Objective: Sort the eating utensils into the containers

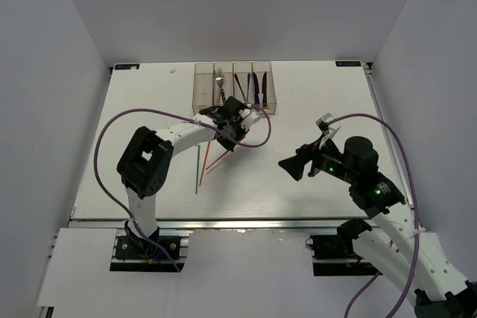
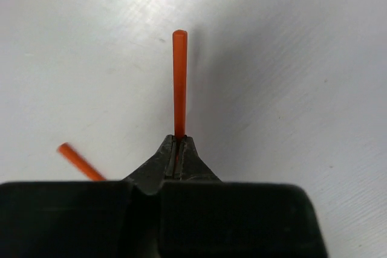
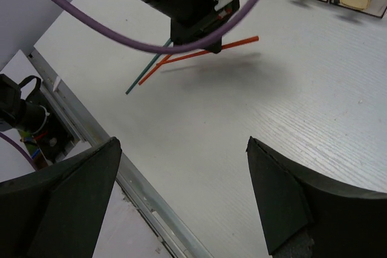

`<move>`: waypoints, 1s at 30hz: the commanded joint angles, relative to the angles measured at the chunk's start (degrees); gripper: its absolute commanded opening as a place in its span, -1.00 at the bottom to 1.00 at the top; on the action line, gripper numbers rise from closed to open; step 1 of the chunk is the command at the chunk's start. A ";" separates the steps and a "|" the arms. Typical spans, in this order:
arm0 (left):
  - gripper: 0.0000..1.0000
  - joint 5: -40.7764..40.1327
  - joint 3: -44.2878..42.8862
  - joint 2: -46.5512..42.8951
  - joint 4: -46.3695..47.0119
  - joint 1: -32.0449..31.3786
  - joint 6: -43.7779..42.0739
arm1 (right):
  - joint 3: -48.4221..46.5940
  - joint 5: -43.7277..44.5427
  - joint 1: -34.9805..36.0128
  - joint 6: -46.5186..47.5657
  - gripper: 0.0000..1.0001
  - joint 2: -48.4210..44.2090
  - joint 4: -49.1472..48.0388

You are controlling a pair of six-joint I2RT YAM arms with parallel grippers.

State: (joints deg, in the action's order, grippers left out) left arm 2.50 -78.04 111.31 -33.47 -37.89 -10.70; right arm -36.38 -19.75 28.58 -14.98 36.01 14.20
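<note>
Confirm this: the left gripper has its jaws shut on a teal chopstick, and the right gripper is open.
Wrong colour: the left gripper has its jaws shut on a red chopstick, not teal; the left wrist view shows it. The right gripper is open.

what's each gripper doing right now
Left gripper: closed on a red chopstick.
Right gripper: open, holding nothing.

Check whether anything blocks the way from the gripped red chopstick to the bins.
Nothing visible does. The left gripper, shut on the red chopstick, sits just in front of the containers.
</note>
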 commanded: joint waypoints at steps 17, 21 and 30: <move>-1.00 -6.99 -34.34 6.97 6.14 20.57 18.61 | -3.96 1.11 0.07 0.30 0.79 5.47 -1.72; -1.00 -2.86 -45.31 13.38 4.39 23.47 21.33 | -4.22 2.25 0.07 1.53 0.79 5.91 -0.23; -1.00 -2.59 -41.93 16.49 9.91 25.93 20.72 | -4.31 2.35 -0.01 1.71 0.79 7.85 -0.57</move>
State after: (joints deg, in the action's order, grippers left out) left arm -1.48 -121.05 129.84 -26.98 -12.91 9.54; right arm -38.15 -17.69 28.58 -14.33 43.46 14.72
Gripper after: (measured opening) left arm 0.020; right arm 0.894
